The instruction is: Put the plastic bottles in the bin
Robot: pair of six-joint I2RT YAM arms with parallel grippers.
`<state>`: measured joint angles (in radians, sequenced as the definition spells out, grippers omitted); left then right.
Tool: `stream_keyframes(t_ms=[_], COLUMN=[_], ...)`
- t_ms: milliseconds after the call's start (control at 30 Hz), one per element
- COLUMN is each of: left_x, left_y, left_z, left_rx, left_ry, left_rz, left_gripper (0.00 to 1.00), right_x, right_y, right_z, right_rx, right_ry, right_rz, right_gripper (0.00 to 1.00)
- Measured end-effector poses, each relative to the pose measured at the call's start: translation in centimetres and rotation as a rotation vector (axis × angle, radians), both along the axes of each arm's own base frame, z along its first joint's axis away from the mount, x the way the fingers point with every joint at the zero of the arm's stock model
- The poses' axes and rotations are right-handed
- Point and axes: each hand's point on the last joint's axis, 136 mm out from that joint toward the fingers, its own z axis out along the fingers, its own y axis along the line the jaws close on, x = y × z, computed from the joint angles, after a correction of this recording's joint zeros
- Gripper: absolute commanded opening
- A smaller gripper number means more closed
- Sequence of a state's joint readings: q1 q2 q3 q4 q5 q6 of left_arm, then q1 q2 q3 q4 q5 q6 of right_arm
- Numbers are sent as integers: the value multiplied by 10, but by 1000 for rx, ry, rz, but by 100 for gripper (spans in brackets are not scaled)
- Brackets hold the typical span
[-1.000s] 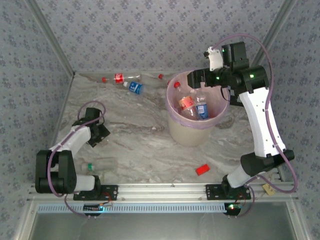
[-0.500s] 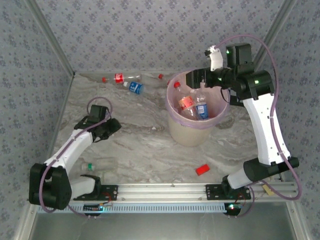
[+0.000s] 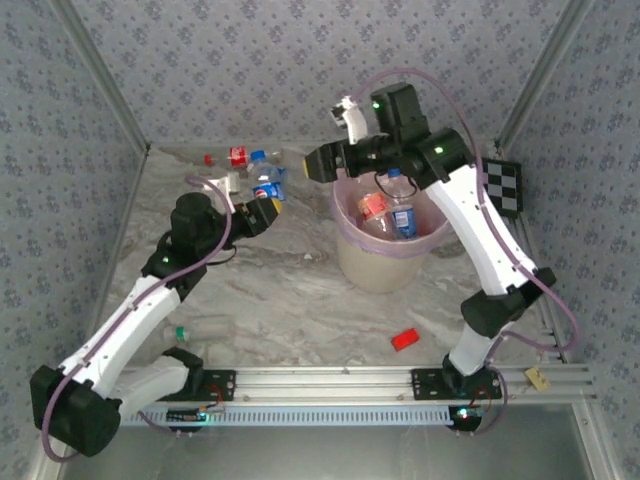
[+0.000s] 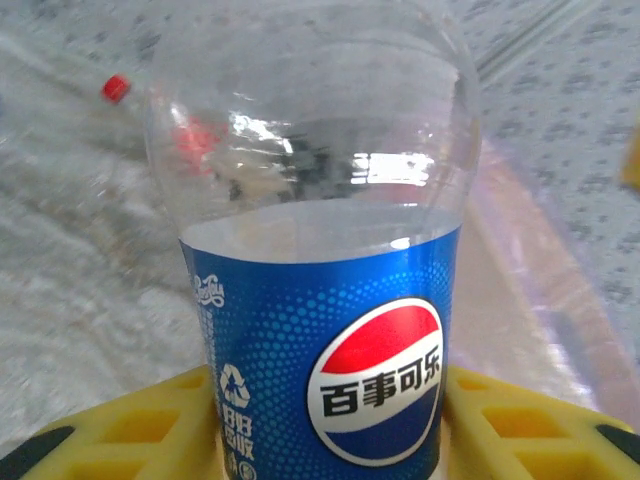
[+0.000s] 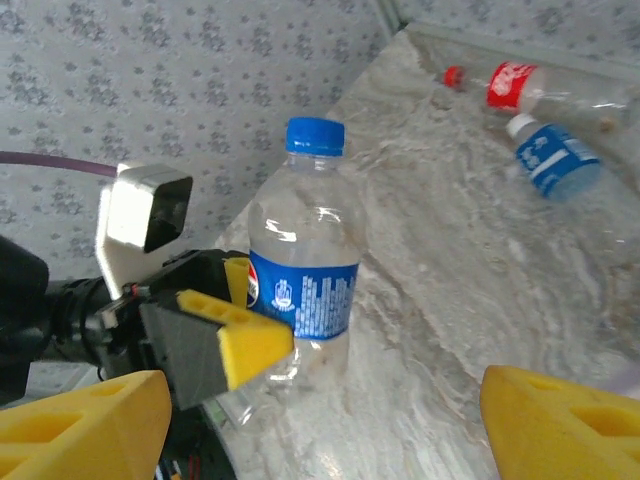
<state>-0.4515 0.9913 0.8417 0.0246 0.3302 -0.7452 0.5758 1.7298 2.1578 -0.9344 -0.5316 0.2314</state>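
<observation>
Grip comes first: the left claw (image 3: 258,214) is closed on a clear plastic bottle with blue label and cap (image 4: 330,300), upright between its yellow fingers (image 4: 520,425). The right claw (image 3: 318,163) gapes empty, facing it. The round cream pink-lined bin (image 3: 385,268) stands right of the left claw; best release only above its rim.

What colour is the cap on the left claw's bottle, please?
Blue cap, best in right wrist view.
</observation>
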Motion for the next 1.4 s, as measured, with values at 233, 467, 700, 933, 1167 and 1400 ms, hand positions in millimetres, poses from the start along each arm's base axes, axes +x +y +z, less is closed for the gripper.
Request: stream_keyframes(t_ms=[233, 467, 700, 933, 1167, 1400], left_x=[-9, -13, -11, -11, -11, -13], left_y=[-10, -16, -16, -16, -14, -11], left_z=[18, 19, 18, 18, 17, 13], left_rx=[-25, -22, -20, -19, -1, 24], left_ry=[-88, -103, -100, -102, -111, -106], left_rz=[-40, -60, -59, -55, -44, -36], left_gripper=[22, 22, 22, 55, 81, 86], right_x=[3, 13, 12, 11, 13, 32], right_y=[39, 64, 74, 75, 72, 45], right_z=[-11, -26, -38, -35, -22, 4], right_rx=[29, 26, 27, 36, 54, 71], right_ry=[52, 85, 130, 129, 103, 25], right_rz=[73, 101, 129, 135, 129, 65], right_gripper=[91, 84, 67, 53, 49, 47])
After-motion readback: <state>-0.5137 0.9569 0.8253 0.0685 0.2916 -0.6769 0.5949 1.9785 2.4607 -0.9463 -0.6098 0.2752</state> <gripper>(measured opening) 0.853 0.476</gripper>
